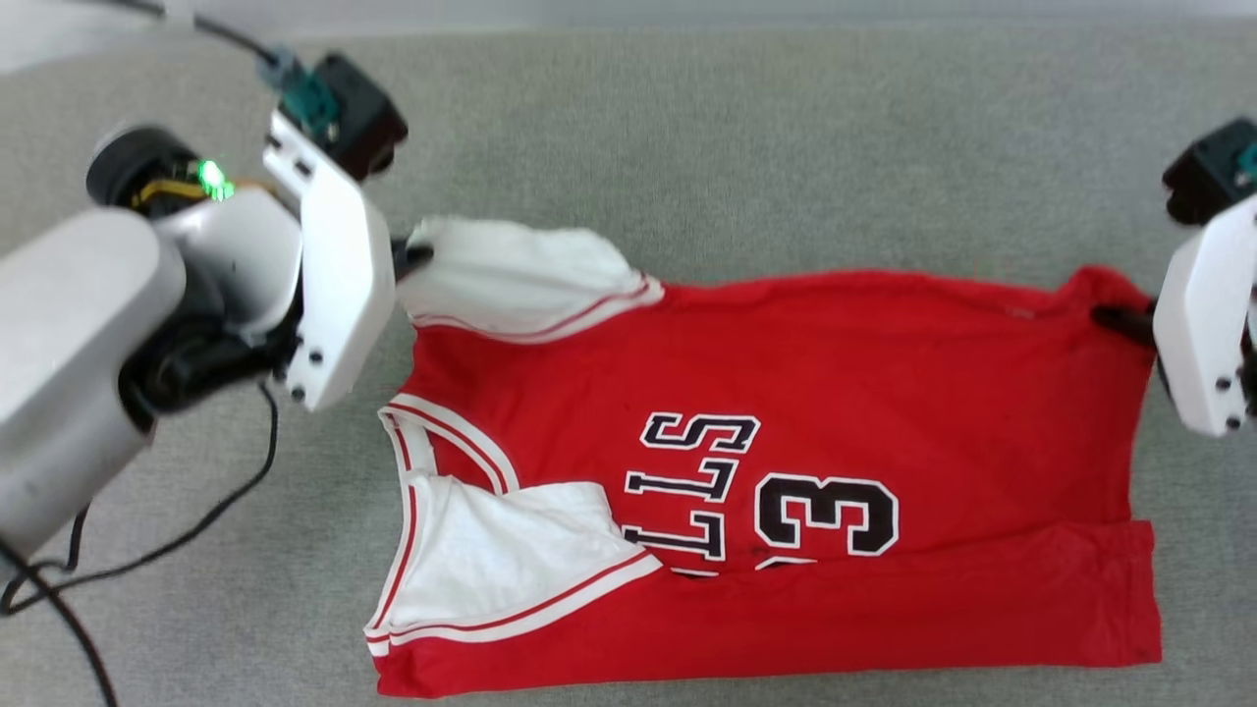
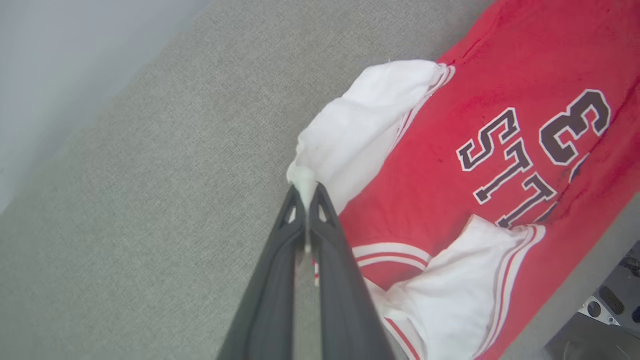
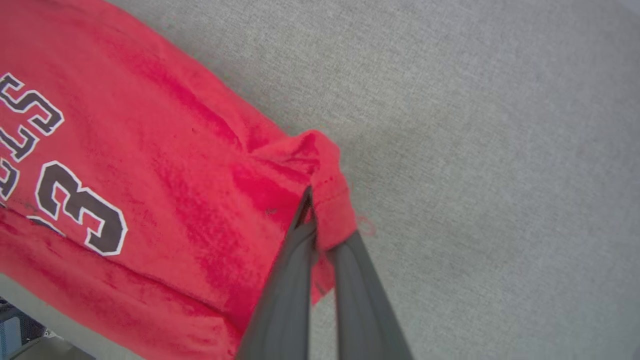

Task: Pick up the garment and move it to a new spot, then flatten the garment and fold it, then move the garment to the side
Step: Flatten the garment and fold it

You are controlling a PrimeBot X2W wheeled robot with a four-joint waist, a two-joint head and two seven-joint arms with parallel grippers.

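Observation:
The garment point(image 1: 805, 393), a red jersey with white sleeves and a black "3", lies spread on the grey surface, its near edge folded up over the lettering. My left gripper point(image 1: 417, 257) is shut on the tip of the far white sleeve point(image 2: 360, 130); in the left wrist view the white cloth is pinched between the dark fingers point(image 2: 272, 280) of that gripper point(image 2: 306, 192). My right gripper point(image 1: 1115, 316) is shut on the red hem corner point(image 3: 327, 200); in the right wrist view that gripper point(image 3: 320, 220) has red cloth bunched between its fingers.
Grey fabric surface point(image 1: 746, 147) stretches all around the garment, with free room beyond it. A black cable point(image 1: 196, 530) loops at the left, near my left arm. A pale wall runs along the surface's far edge point(image 2: 75, 60).

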